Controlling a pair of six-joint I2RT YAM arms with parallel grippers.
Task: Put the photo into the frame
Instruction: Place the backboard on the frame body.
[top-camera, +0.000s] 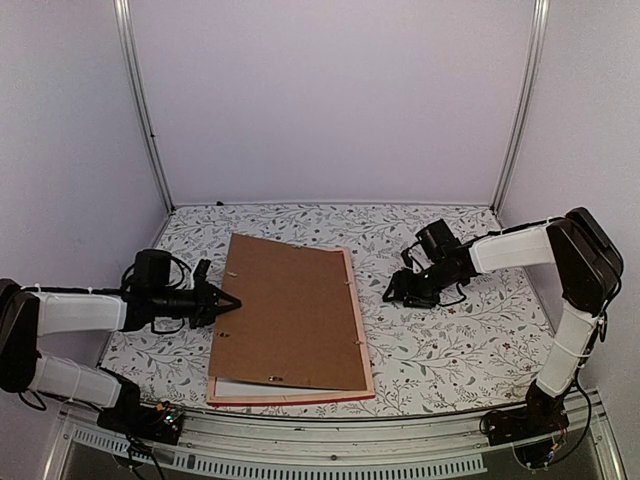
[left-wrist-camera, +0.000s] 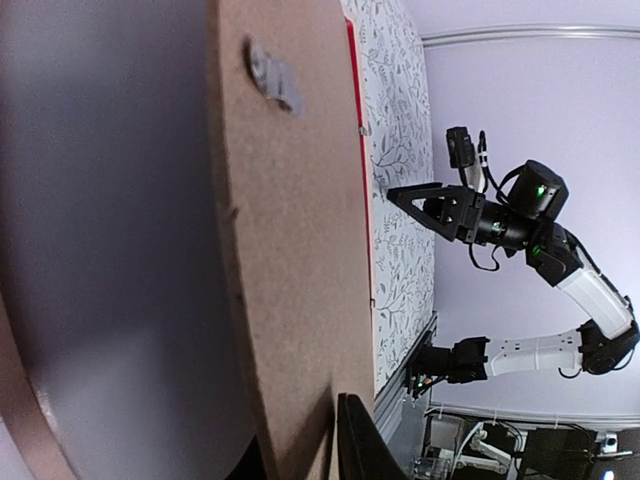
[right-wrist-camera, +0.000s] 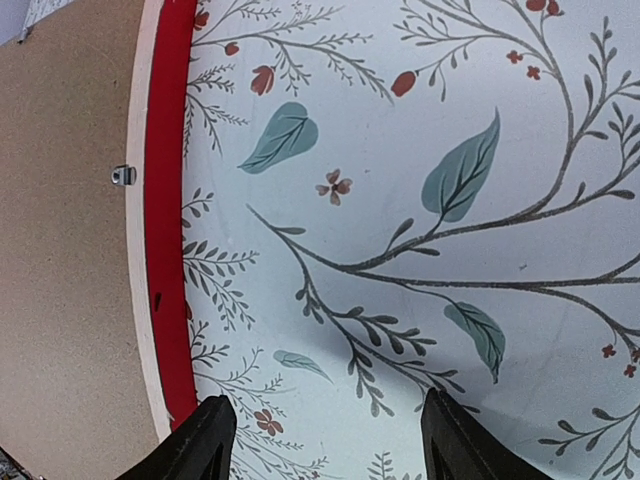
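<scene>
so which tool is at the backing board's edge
The left tool, its tips at the brown backing board's left edge; the right tool stands apart over the floral tablecloth.

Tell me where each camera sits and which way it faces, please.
Top external: above and behind the arms, looking down at the table; the left arm and right arm show, with the board on the frame between them.
Left wrist: low by the board's edge, looking across to the right arm; both own fingers show.
Right wrist: above the table, looking down; both own fingers show, apart.
Shared: both wrist views catch the frame's red rail and the board.
</scene>
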